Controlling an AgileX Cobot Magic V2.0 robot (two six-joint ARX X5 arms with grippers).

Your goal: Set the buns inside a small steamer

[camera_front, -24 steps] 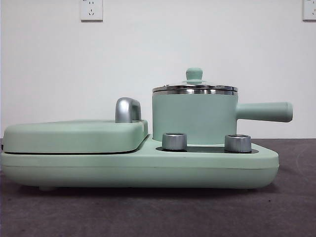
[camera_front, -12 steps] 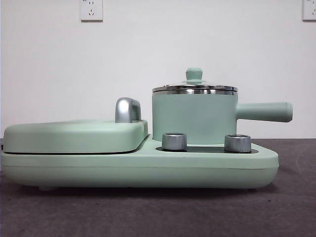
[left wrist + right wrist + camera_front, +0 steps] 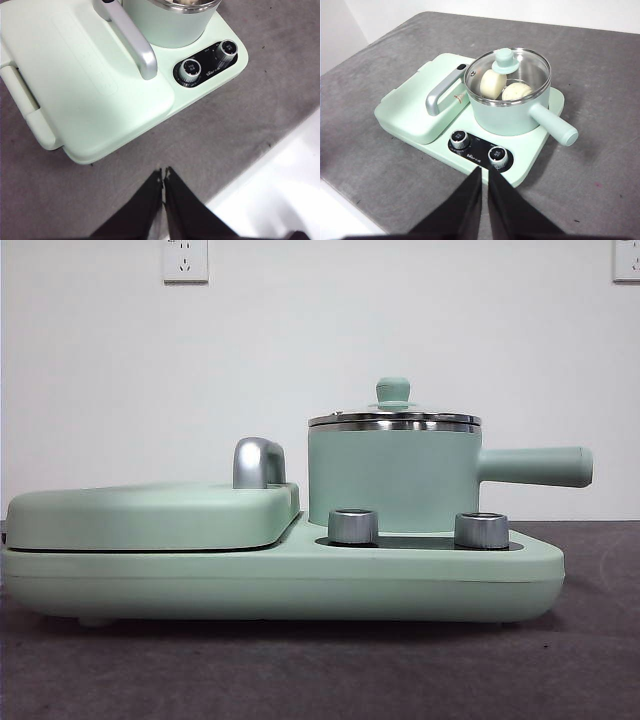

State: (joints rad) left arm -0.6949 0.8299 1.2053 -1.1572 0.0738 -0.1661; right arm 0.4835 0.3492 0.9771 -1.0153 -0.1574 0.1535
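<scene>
Two buns (image 3: 493, 83) lie inside one small steamer (image 3: 393, 475), lid (image 3: 507, 75) on, smooth bun at nine o'clock. Left claw (image 3: 164, 174) and right claw (image 3: 484, 172) are both closed, empty.

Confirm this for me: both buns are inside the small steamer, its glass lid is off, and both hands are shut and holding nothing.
One thing is wrong: the glass lid is on, not off. The right wrist view shows it seated on the small steamer, with both buns visible through the glass. The rest holds: the left hand and right hand are shut and hold nothing.
</scene>
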